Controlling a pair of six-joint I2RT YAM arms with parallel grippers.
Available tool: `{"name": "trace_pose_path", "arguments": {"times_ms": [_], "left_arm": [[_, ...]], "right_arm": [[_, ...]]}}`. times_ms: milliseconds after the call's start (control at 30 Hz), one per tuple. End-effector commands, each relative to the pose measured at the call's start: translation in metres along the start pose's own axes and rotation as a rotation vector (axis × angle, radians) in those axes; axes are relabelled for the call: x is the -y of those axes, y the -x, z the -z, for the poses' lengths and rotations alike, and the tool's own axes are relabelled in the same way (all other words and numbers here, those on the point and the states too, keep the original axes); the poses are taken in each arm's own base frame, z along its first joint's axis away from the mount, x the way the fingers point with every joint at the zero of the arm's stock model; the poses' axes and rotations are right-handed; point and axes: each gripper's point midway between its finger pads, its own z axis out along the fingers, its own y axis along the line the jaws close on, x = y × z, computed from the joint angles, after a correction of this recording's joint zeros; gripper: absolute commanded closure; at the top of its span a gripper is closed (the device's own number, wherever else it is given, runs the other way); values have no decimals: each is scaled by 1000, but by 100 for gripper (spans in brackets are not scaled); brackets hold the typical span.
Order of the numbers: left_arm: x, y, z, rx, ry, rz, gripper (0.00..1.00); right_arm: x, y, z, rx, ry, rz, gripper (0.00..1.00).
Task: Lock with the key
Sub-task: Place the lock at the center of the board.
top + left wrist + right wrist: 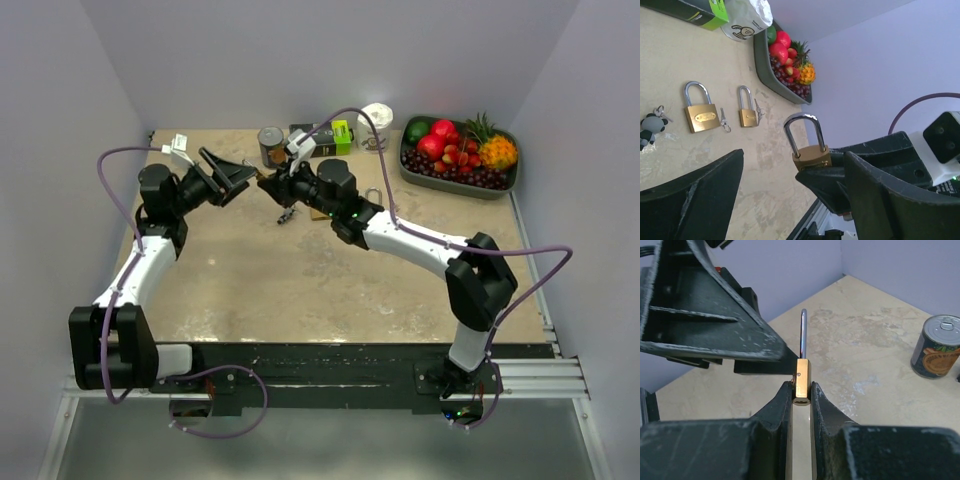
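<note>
My right gripper (802, 390) is shut on the body of a brass padlock (802, 377) and holds it in the air, steel shackle pointing away. In the left wrist view this padlock (811, 157) stands between the wide-apart fingers of my open left gripper (792, 175), which touch nothing. From above, the left gripper (240, 178) and right gripper (272, 185) meet tip to tip over the table's back middle. No key shows in the held lock's bottom face. A small key (724, 121) lies on the table beside a larger padlock (701, 114).
A smaller padlock (746, 112) with its own key (759, 111) and a panda keychain (647, 131) also lie on the table. Along the back stand a tin can (270, 145), a green-black box (330, 137), a white bag (377, 118) and a fruit tray (512, 186).
</note>
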Motion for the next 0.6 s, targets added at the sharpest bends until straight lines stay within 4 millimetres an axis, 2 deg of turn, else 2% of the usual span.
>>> {"name": "trace_pose_path", "arguments": {"times_ms": [0,133,167,367,467,567], "left_arm": [[16,7,-10,26,-45,-11,18],[16,9,-13,35,-50,-6,29],[20,1,-17,12,-65,-7,31],[25,-4,-19,2,-87,-16,45],[26,-7,-19,-4,-91,-9,57],[27,-7,-19,-2,-95,-13,75]], "right_arm": [[-8,45,-7,138,-23,-6,100],[-10,40,-8,130,-27,-13,100],[-12,39,-8,128,-26,-14,100],[-9,32,-10,112,-39,-16,100],[-10,30,-12,104,-31,-17,100],[-11,31,-14,101,-30,-16,100]]}}
